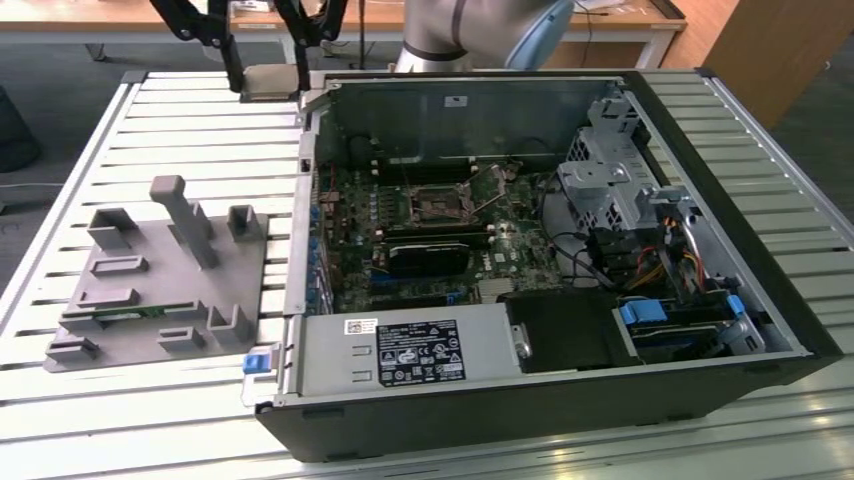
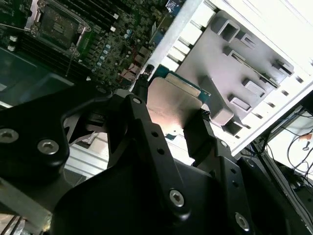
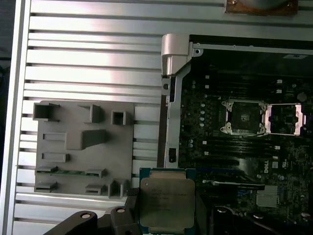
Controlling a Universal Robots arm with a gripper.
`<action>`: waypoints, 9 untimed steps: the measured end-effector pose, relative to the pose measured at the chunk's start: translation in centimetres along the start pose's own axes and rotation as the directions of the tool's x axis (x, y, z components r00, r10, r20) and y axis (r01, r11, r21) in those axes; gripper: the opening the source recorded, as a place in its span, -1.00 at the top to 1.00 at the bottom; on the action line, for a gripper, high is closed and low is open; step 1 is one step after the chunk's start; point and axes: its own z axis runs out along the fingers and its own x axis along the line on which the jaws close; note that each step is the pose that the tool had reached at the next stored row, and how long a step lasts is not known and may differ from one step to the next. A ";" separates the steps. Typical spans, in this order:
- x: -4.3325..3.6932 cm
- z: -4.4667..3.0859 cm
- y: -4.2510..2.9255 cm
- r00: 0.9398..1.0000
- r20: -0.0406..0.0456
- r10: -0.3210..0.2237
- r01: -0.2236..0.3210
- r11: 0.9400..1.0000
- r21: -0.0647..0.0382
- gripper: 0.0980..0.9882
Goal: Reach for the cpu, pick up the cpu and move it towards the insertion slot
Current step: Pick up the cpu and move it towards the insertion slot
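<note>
1. Exterior view. The open computer case (image 1: 561, 250) lies on its side on a slatted metal table (image 1: 174, 130). The gripper (image 1: 267, 72) hangs above the table at the far edge, just beyond the case's far-left corner as this view shows it, its two black fingers (image 1: 230, 60) closed on the edges of the cpu (image 1: 270, 82), which is held clear of the table. The insertion slot (image 1: 438, 203) sits amid the green circuit board (image 1: 400, 230) inside the case, well apart from the cpu. A grey fixture plate (image 1: 154, 290) with upright blocks lies on the table at the exterior view's left, beside the case. A silver power supply (image 1: 400, 352) with a label occupies the case's near edge.

2. Second wrist view. The gripper (image 2: 168, 115) clamps the cpu (image 2: 173, 105) between its black fingers (image 2: 203, 132); the chip's silvery top faces the camera, and its green rim shows at the upper edge. Behind it lie the fixture plate (image 2: 244, 78) and the circuit board (image 2: 107, 44), with the insertion slot (image 2: 56, 27) visible, its frame shiny.

3. First wrist view. The cpu (image 3: 167, 200) is seen flat, metal top toward the camera, with the gripper's black body just beside it. The insertion slot (image 3: 242, 117) lies within the case, apart from the cpu, its metal retention frame (image 3: 285, 119) swung open beside it. The fixture plate (image 3: 83, 147) rests on the slatted table (image 3: 93, 63).
</note>
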 end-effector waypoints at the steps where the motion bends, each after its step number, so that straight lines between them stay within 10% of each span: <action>1: -0.29 -0.01 -0.01 1.000 0.000 0.000 0.000 1.000 0.000 0.00; 9: -3.56 -0.13 -0.14 1.000 -0.004 0.000 0.000 1.000 0.000 0.00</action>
